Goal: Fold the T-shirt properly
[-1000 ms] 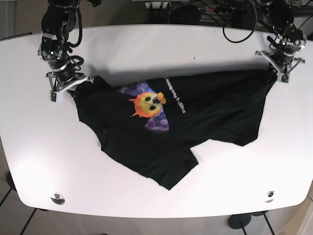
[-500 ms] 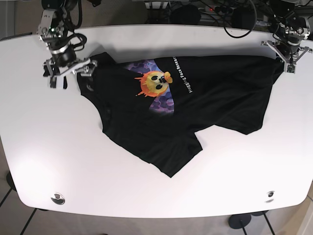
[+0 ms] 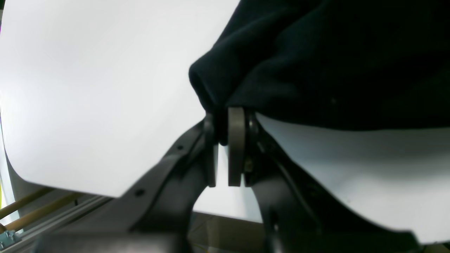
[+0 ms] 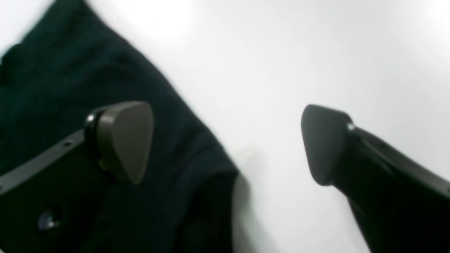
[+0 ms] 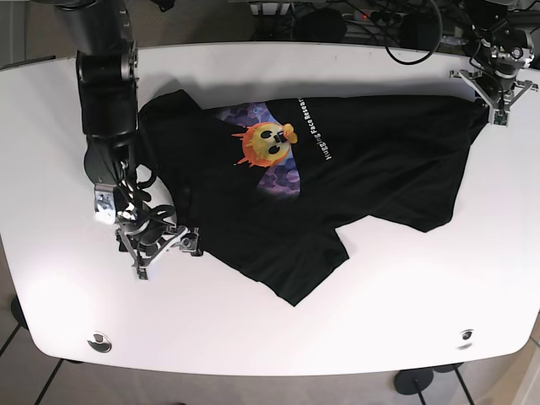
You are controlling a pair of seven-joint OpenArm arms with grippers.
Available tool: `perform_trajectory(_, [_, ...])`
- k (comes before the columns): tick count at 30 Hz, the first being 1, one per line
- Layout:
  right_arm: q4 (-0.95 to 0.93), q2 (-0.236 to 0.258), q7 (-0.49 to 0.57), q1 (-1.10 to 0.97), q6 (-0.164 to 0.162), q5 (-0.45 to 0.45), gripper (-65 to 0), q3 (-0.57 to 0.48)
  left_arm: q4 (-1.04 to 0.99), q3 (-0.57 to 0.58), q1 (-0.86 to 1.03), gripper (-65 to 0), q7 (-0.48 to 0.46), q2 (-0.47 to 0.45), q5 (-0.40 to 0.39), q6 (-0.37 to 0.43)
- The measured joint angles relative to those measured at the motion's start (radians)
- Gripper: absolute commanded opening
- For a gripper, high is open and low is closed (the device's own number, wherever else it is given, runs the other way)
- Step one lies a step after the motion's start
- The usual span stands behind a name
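T-shirt [image 5: 337, 177] sprawls on white table [image 5: 270, 337]; left pincer [image 5: 496, 103] pinches it, right pincer [image 5: 160, 251] spread.

Black T-shirt [image 5: 337, 177], orange cartoon print, spread crumpled on table

Count on site: one black T-shirt [image 5: 337, 177], one white table [image 5: 278, 329], two grippers — left gripper [image 5: 496, 105], right gripper [image 5: 160, 251].

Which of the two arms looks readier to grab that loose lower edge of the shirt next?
Probably the right gripper: open, beside the T-shirt's lower edge. The left gripper is shut on a far corner.
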Motion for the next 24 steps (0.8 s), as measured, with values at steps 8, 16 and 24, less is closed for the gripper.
perform_trajectory(8, [-0.133,-0.047,0.122,0.023,0.096,0.004,-10.3,-0.11,0.0,0.0,0.0,-64.4,0.0,0.0,0.0,0.0])
perform_trajectory(16, [-0.127,-0.091,0.141,0.004,0.145,0.011,-20.9,-0.114,0.0,0.0,0.0,-64.4,0.0,0.0,0.0,0.0])
perform_trajectory(24, [-0.122,-0.092,0.131,-0.009,0.142,0.011,-62.9,-0.109,0.0,-0.003,-0.042,-64.4,0.006,-0.002,-0.002,0.0])
